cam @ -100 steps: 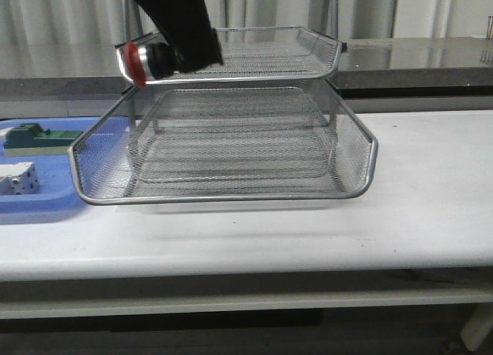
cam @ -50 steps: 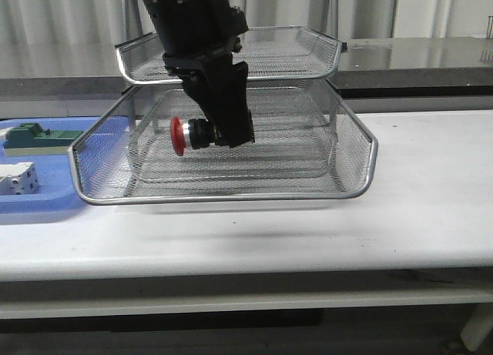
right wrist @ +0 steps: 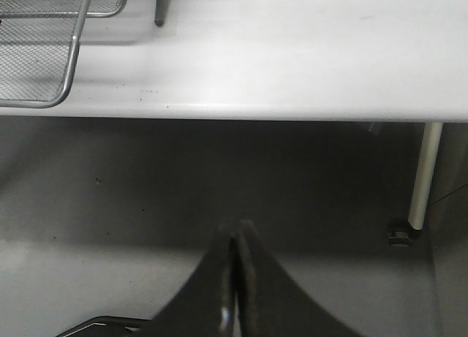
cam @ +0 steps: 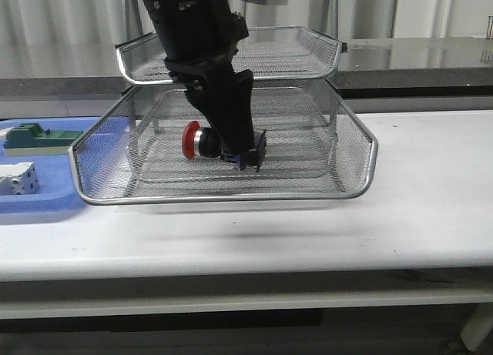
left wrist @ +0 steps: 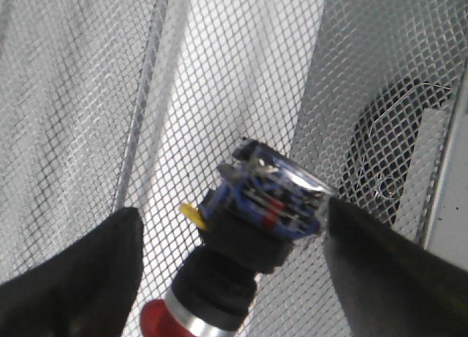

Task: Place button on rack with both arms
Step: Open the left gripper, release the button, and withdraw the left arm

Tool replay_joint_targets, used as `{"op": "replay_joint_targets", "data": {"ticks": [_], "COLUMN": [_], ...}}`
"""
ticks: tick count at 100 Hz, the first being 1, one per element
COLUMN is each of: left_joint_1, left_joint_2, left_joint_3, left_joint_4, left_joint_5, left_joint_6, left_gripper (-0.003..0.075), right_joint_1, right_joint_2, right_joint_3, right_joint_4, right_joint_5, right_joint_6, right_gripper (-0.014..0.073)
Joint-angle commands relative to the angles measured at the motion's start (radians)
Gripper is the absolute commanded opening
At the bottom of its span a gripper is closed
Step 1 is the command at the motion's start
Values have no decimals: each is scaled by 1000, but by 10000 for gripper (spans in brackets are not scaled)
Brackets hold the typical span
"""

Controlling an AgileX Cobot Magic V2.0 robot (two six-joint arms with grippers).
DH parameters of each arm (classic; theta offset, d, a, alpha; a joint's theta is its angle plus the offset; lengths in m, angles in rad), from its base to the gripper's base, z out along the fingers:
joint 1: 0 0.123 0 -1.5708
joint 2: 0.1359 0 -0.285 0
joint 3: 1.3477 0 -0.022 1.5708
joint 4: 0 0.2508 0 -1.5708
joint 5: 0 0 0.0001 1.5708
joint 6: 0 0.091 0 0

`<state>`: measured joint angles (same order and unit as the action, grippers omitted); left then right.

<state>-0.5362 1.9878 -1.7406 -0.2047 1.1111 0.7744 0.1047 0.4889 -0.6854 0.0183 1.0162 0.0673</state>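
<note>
My left arm reaches down into the lower tier of the silver wire rack [cam: 231, 196]. The button [cam: 203, 142] sits between the fingers of my left gripper [cam: 240, 156], red cap toward the left and blue rear block toward the right. In the left wrist view the button [left wrist: 256, 227] lies over the rack's mesh [left wrist: 219, 74], and my left gripper [left wrist: 234, 209] is open, one finger well clear and the other just at the blue block's edge. My right gripper [right wrist: 235, 233] is shut on nothing, higher than the table top, out of the front view.
A blue tray [cam: 38, 199] left of the rack holds a green block [cam: 35, 135] and a white block [cam: 17, 178]. The white table [cam: 424, 185] stretches to the right. The right wrist view shows a rack corner [right wrist: 44, 59], a table leg [right wrist: 424, 176] and the floor.
My left arm has carried the button down from the front of the top tier into the lower tier and shifted it to the right. The blue rear block now shows past the fingers.
</note>
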Motion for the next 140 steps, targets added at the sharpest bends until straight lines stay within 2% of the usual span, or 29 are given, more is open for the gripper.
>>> {"op": "replay_joint_targets", "data": {"ticks": [1,17,41,91,118,140], "left_joint_1": [-6,-6,-6,8,92,238], "left_joint_2": [-54,-55,-58,-217,-389,-554], "left_joint_3": [-23,-37,-141,-155,-32,154], "left_joint_4": [-20,-24,-71,-29,-27,-78], "left_joint_5": [-29,-6,165,163,163,140], "left_joint_6": [-1,-1,-23,-203,-261,-287], "left_gripper": [529,529,529,524,524,516], "right_joint_1": [-2,-2,-2,-2,-2,-2], "right_joint_2": [5,5,5,5,5,5], "right_joint_3": [-33,-33,-33,-33,-33,-33], "right_joint_4": [-6,-6,-6,-6,-6,-6], "right_joint_5": [-61,-61,-61,-60,-60,-60], "right_joint_6": [-2,-2,-2,-2,-2,-2], "right_gripper": [-67,-67,-67,-67,-67,-67]}}
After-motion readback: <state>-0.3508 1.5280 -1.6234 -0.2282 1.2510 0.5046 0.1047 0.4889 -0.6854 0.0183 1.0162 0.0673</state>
